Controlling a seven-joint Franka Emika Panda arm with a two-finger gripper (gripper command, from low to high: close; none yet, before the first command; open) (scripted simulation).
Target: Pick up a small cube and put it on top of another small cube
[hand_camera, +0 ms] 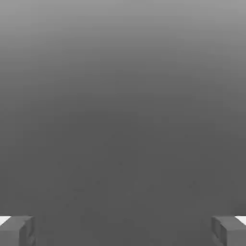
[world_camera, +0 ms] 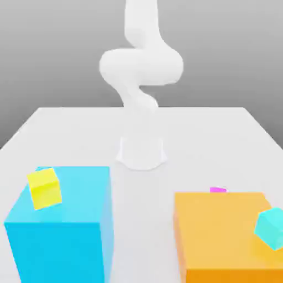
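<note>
Open gripper (hand_camera: pixel 123 230), magenta cube (world_camera: pixel 218 189) well apart, behind orange block (world_camera: pixel 218 229)

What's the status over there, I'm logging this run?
Gripper open and empty. Magenta cube not picked up, sitting beyond the orange block in the exterior view, partly hidden by it.

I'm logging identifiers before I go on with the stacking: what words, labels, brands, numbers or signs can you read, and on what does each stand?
None: no text or sign can be read on the arm, the yellow cube, the teal cube, the cyan block or the orange block.
</note>
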